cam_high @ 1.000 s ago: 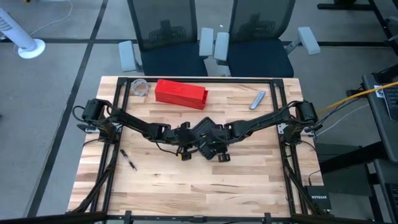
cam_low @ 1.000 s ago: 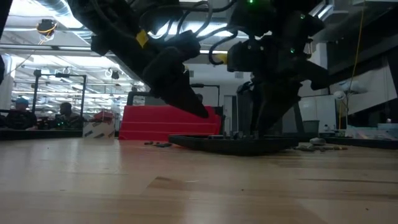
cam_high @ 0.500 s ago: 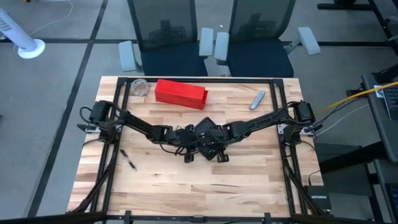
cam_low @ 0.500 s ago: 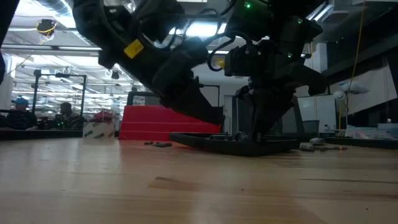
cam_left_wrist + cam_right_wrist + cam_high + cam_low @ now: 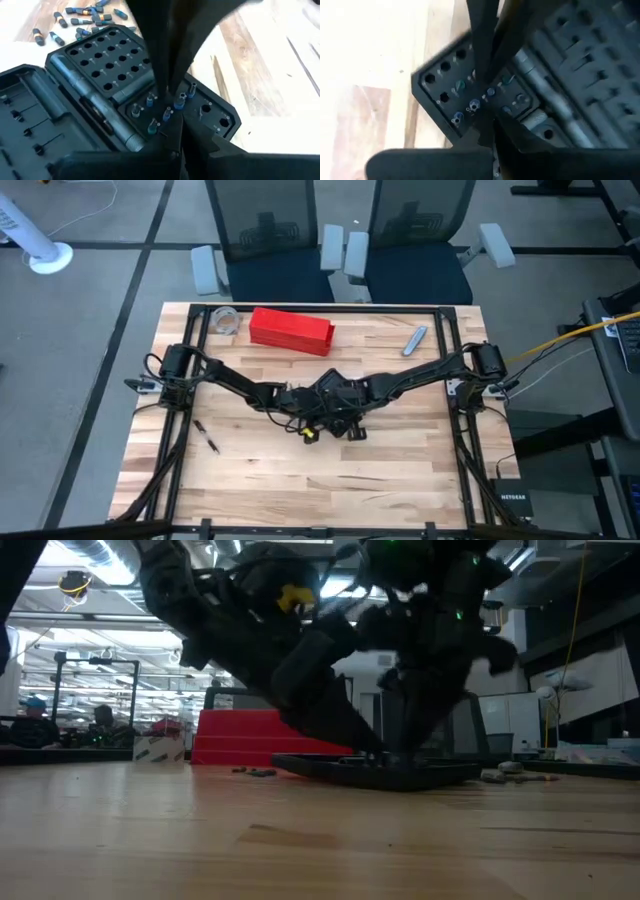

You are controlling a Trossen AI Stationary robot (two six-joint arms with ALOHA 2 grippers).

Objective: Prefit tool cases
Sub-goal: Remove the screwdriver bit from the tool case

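The black tool case (image 5: 100, 55) lies open and flat on the table's middle (image 5: 400, 772), its gridded sockets up. Several bits (image 5: 167, 114) stand in one corner block, and a driver handle (image 5: 95, 100) lies in a trough beside them. My left gripper (image 5: 175, 142) is shut and slants down onto that corner block from the table's left (image 5: 372, 748). My right gripper (image 5: 490, 132) is shut too. It points steeply down at the same block from the right (image 5: 412, 750). The two tips nearly meet over the bits. My left gripper reaches the bit block (image 5: 152, 129) with shut tips, slanting down from the table's left. My own fingers hide the tips, so I cannot tell whether they touch a bit. My right gripper stands shut among the bits (image 5: 472, 105), coming from above. Whether a bit is between its fingers cannot be told.
A long red box (image 5: 290, 328) lies at the far edge, with a clear round thing (image 5: 225, 320) to its left and a silver tool (image 5: 415, 340) at the far right. Loose bits (image 5: 85, 20) lie on the wood beside the case. A small dark piece (image 5: 207, 438) lies at the near left.
My left gripper has sunk and gone toward the table's right, coming down onto the case's bit block. My right gripper has stayed over the same block and shut its fingers there. The case has not moved.
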